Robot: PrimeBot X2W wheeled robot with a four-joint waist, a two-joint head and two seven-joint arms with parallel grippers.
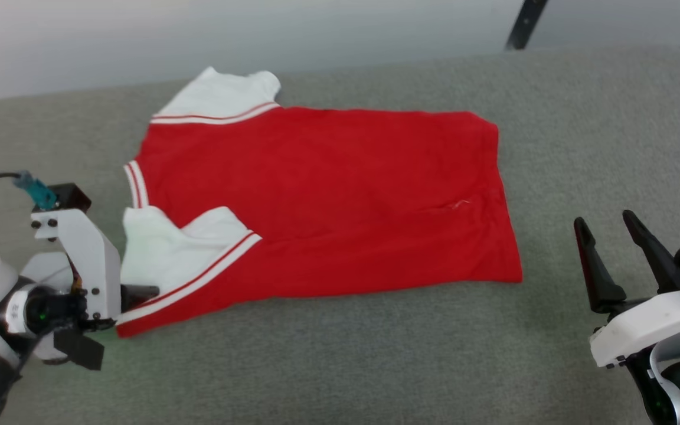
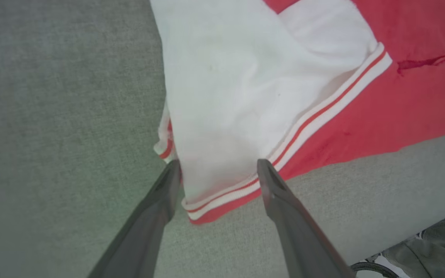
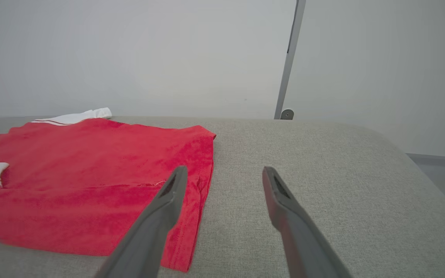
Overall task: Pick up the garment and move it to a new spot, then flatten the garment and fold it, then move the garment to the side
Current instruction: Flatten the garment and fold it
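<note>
Garment [image 1: 328,195] laid flat on cushion [image 1: 375,366]; near sleeve [image 2: 226,96] turned in. Left gripper [image 2: 216,164] spread astride sleeve corner, nothing pinched; right gripper [image 1: 605,219] spread, apart. Folding judged barely begun; side move outstanding.

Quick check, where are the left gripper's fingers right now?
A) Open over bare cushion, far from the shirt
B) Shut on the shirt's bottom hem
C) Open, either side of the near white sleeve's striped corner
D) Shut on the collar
C: in the left wrist view the left gripper is open, its fingers flanking the striped corner of the shirt's white sleeve.
</note>
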